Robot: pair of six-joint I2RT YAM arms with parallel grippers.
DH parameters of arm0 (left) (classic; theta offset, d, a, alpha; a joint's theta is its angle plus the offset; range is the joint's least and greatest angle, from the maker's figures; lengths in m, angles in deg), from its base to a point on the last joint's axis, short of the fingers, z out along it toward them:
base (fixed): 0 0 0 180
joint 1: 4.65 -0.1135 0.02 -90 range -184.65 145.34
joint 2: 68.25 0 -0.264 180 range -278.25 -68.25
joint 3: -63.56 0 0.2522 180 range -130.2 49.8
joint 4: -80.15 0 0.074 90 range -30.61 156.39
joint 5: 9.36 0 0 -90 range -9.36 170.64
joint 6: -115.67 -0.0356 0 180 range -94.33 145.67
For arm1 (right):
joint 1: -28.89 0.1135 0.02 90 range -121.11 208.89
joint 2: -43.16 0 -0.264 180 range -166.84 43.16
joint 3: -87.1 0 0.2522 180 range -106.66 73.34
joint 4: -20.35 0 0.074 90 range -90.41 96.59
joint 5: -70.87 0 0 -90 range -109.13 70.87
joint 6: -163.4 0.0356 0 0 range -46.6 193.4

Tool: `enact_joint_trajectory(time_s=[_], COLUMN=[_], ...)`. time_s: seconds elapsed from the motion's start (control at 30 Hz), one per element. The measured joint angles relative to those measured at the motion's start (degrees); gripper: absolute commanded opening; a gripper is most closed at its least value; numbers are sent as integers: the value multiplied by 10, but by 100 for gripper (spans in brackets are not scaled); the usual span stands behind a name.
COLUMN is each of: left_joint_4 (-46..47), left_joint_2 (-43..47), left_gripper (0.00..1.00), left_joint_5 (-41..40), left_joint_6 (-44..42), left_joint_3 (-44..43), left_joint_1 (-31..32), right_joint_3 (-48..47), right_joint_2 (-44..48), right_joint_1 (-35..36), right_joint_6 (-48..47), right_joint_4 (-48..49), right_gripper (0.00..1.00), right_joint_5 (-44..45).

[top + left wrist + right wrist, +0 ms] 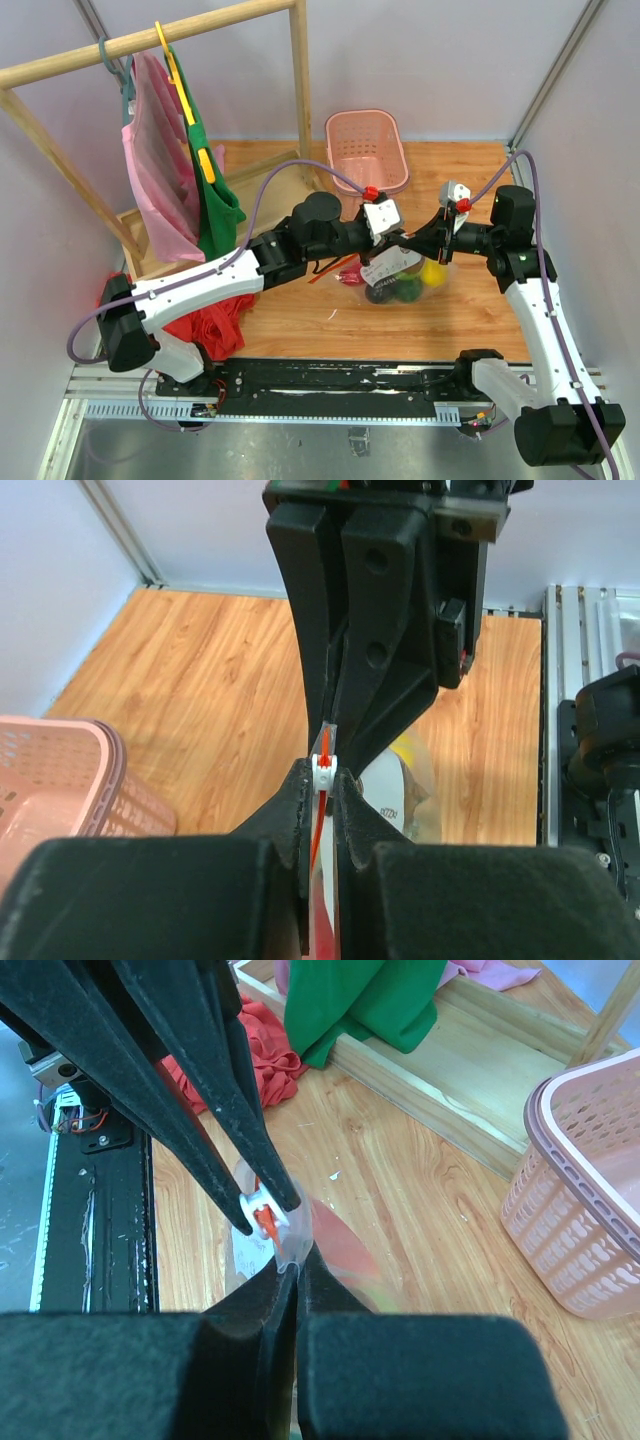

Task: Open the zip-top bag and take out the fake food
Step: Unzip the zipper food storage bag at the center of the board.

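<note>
2 claws meet at frame centre in the top view, over the wooden table (300,325).

Left claw (320,783): jaws pinched nearly together on the top edge of the bag (388,270), right at the white slider (322,768) on the orange-red zip strip. The white slider sits between the pads.

Right claw (297,1272): jaws fully closed, clamped on a fold of the clear plastic just beside the slider.

In each wrist view the other claw's fingers come in from the top of the frame, tips almost touching the near ones. The 2 grips sit side by side on the same edge.

Bag hangs below the claws at the centre of the top view. Cannot tell whether its bottom rests on the table or sits just above it. Food (432,272) is inside it: 1 yellow piece at right, green and dark pieces in the middle, 1 red piece at left. Cannot tell whether the zip is closed.

Pink basket (367,150) stands above centre, well apart from the bag. Wooden rack (301,90) at upper left, with a pink garment (155,175) and a green garment (215,205) hanging on it. Red cloth (212,325) heaped at lower left, beside the left arm's base.
</note>
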Motion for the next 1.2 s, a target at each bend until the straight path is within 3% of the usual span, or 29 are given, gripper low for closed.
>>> enact_joint_trajectory(time_s=[1.2], left_joint_4=[7], left_joint_2=[53], left_gripper=[0], left_joint_5=[-24], left_joint_6=[29], left_joint_3=[86], left_joint_1=[-10], right_joint_3=[0], right_joint_2=[6], right_joint_1=[0], right_joint_6=[-11], right_joint_4=[-6], right_gripper=[1], right_joint_5=[-9])
